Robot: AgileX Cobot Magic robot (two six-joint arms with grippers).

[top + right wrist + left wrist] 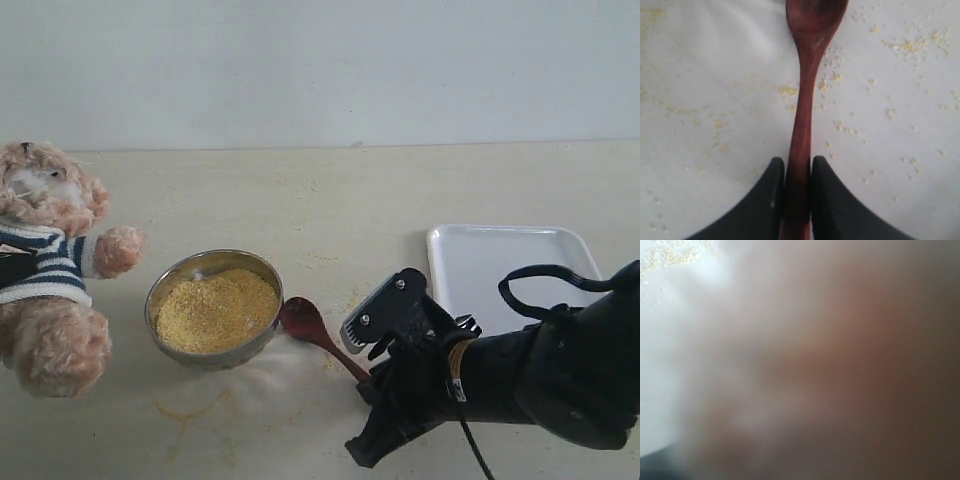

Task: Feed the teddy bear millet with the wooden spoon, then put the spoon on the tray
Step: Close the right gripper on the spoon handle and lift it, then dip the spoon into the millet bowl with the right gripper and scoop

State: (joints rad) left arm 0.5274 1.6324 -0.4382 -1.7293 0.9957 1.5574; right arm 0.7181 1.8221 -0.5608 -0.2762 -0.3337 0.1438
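The teddy bear [50, 300] sits at the table's left edge in its striped shirt. A steel bowl [163, 290] beside it holds the heap of millet [215, 308]. The wooden spoon [305, 322] lies flat on the table just right of the bowl. My right gripper [372, 385] is shut on the far end of its handle. In the right wrist view both black fingers [765, 200] press against the spoon [807, 75] on either side, gripper [797, 167]. The white tray [510, 260] lies behind the right arm. The left wrist view is a brown blur; its jaws do not show.
Stray millet grains [910, 46] are scattered on the pale table around the spoon, and a few grains [670, 257] show in a corner of the left wrist view. A dark shape [12, 268] crosses the bear's shirt at the picture's left edge.
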